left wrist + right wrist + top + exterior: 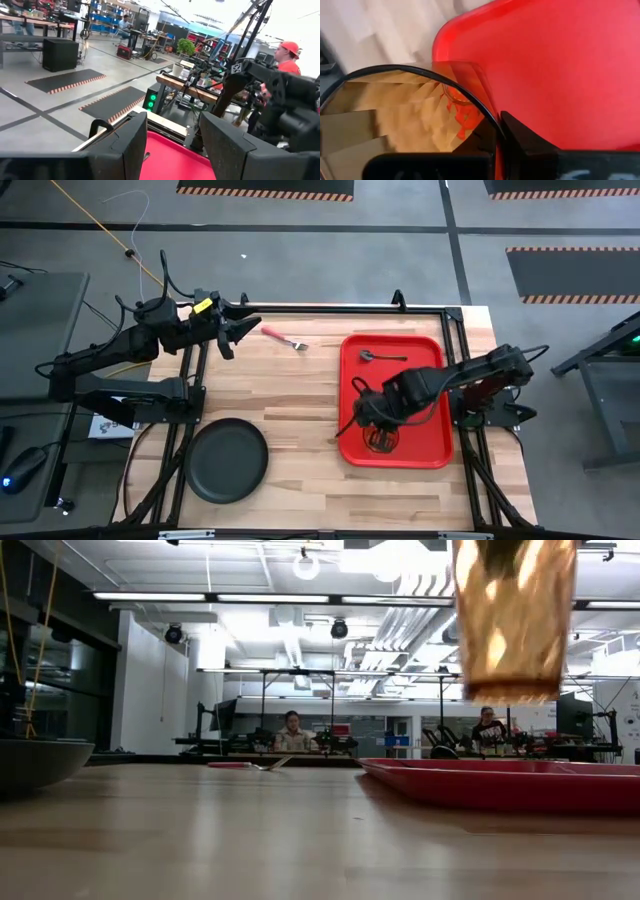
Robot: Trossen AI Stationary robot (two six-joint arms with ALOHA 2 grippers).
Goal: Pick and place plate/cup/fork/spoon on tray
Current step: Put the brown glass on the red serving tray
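Cup placement is the step in hand. From above, a wooden table (320, 390) carries a bright red tray (425, 350) on its right half. The right gripper (380, 430) hangs over the near end of that tray, its fingers pinching the amber cup (512, 615). At table height the cup floats clear above the tray, with open air under its base, so it has not been set down. The right wrist view looks down past the cup's rim onto the red tray floor directly beneath.

The spoon (380, 357) already lies inside the tray, near its far end, well apart from the cup.

Two things remain outside the tray. The fork (283, 338), with its pink-red handle, lies on bare wood near the table's far edge, between the left gripper and the tray. The dark plate (228, 460) sits at the near left of the table, well apart from the tray.

The left gripper (235, 328) waits at the far left edge of the table, near the fork, with its fingers spread and nothing between them.

Judging the next move: the right arm should lower the cup straight down until its base meets the tray, then release. The cup seems upright, though the overhead view is cluttered by the arm. Room must be left for the plate.
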